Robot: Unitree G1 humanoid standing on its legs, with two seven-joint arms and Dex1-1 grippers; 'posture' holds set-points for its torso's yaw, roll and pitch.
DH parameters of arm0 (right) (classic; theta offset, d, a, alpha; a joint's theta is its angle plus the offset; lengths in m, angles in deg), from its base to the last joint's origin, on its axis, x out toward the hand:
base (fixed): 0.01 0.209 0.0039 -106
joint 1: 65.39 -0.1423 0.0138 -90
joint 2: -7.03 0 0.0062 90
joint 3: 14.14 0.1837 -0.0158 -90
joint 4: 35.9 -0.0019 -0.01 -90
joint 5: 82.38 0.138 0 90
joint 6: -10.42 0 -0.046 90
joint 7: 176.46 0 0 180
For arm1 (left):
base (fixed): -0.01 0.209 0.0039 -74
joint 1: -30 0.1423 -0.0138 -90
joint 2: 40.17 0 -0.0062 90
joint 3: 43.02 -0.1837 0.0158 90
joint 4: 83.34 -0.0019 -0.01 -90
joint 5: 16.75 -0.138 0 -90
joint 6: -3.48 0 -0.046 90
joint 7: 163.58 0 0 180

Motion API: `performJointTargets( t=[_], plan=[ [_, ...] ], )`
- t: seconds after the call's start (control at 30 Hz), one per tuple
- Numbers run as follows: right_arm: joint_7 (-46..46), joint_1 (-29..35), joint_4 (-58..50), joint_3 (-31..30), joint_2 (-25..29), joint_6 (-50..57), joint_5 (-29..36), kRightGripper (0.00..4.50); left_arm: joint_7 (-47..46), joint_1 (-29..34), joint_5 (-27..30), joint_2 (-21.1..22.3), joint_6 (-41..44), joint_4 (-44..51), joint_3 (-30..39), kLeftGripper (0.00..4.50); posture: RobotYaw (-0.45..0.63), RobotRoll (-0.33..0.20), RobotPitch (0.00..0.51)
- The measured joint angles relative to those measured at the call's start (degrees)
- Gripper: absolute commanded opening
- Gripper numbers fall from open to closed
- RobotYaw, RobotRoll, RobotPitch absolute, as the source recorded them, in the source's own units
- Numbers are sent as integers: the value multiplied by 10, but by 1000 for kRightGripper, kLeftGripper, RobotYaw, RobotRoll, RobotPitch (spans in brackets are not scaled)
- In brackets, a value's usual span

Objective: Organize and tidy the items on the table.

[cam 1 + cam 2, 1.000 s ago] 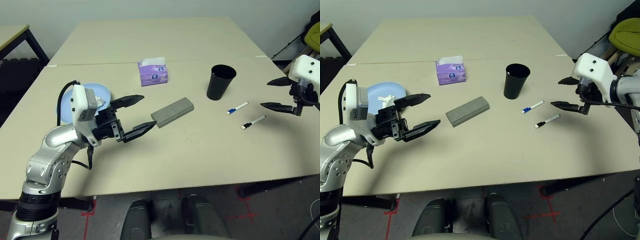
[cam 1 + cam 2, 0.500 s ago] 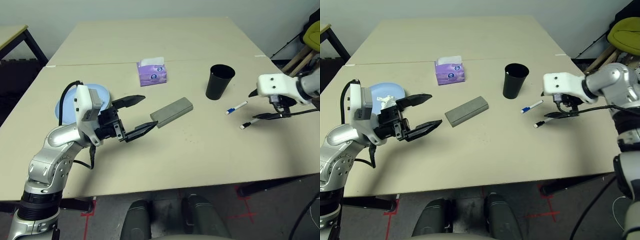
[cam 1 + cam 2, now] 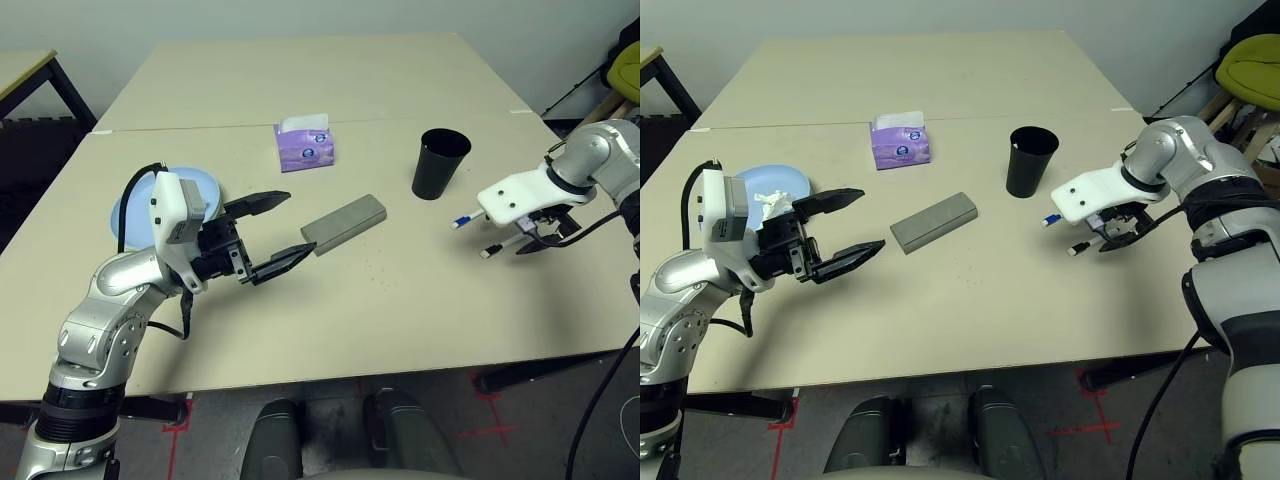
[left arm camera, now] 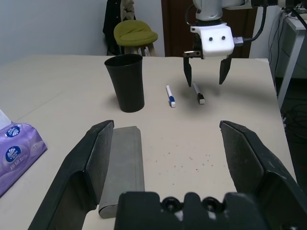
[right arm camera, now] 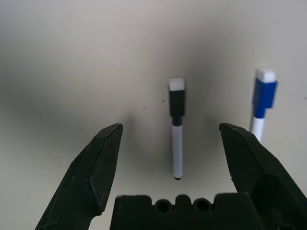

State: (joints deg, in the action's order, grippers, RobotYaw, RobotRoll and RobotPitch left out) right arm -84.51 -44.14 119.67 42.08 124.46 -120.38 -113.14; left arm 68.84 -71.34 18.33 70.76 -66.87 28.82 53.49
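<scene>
1. Right pincer (image 5: 170, 132) is wide open with nothing in it, hanging over the right side of the counter (image 3: 330, 310).
2. The black-capped marker (image 5: 177, 129) lies right between that pincer's spread fingers, down on the counter. Can't see any finger touching it.
3. The blue-capped marker (image 5: 263, 100) is just beside it, also flat on the counter, by the tip of one of the right pincer's fingers.
4. Black cup (image 3: 440, 165) stands upright near the right pincer, a bit farther back on the counter.
5. Left pincer (image 3: 288, 228) is wide open too, got nothing in it, well apart from the right one.
6. Grey glasses case (image 3: 934, 222) lies just off the left pincer's fingertips, on the side toward the right pincer.
7. Blue plate (image 3: 750, 183) sits behind the left pincer, partly hidden by that arm, with a crumpled white tissue (image 3: 774, 204) on it.
8. Purple tissue box (image 3: 305, 150) is farther back than the left pincer, between the plate and the cup.
</scene>
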Motion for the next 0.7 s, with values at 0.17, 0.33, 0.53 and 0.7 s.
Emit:
performJointTargets(
  t=[0.17, 0.33, 0.53, 0.7],
  plan=[
    [31, -5, 16, -21, -23, -24, -36, 4500, 0, 7, 0, 1, 0, 1, 0, 4492, 73, 0, 111],
    [61, -12, 24, -37, -42, -41, -58, 4500, 0, 9, 0, 1, 0, 3, 0, 4492, 84, 0, 112],
    [85, -17, 34, -44, -48, -56, -77, 4500, -1, 15, 0, 1, 0, 13, 0, 4492, 89, 0, 117],
    [90, -10, 40, -45, -47, -64, -79, 4500, -1, 16, 1, 1, 0, 16, 1, 4492, 83, 0, 123]
  ],
)
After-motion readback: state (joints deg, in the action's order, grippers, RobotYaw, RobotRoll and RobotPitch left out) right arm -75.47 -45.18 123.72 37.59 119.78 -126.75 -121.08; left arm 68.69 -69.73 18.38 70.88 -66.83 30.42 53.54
